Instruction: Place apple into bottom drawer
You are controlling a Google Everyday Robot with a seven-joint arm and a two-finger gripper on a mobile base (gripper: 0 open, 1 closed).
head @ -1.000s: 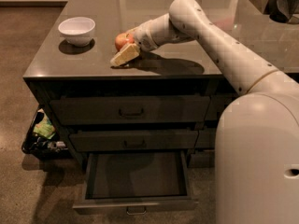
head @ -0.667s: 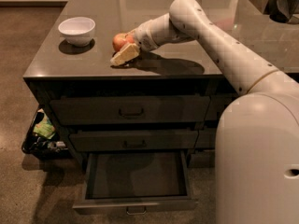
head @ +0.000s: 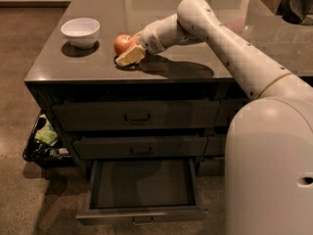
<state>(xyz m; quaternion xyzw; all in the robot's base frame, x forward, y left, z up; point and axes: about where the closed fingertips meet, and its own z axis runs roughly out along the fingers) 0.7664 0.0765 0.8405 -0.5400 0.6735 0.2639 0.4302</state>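
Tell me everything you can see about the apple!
The apple is small, round and red-orange, with smooth skin. It sits on the dark grey countertop, right of the white bowl and apart from it. The gripper reaches it from the right and covers its lower front. The bottom drawer below stands open; the apple is not in it yet.

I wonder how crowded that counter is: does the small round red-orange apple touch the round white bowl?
Apart. The camera view shows bare grey countertop between apple and bowl; the gripper is at the apple.
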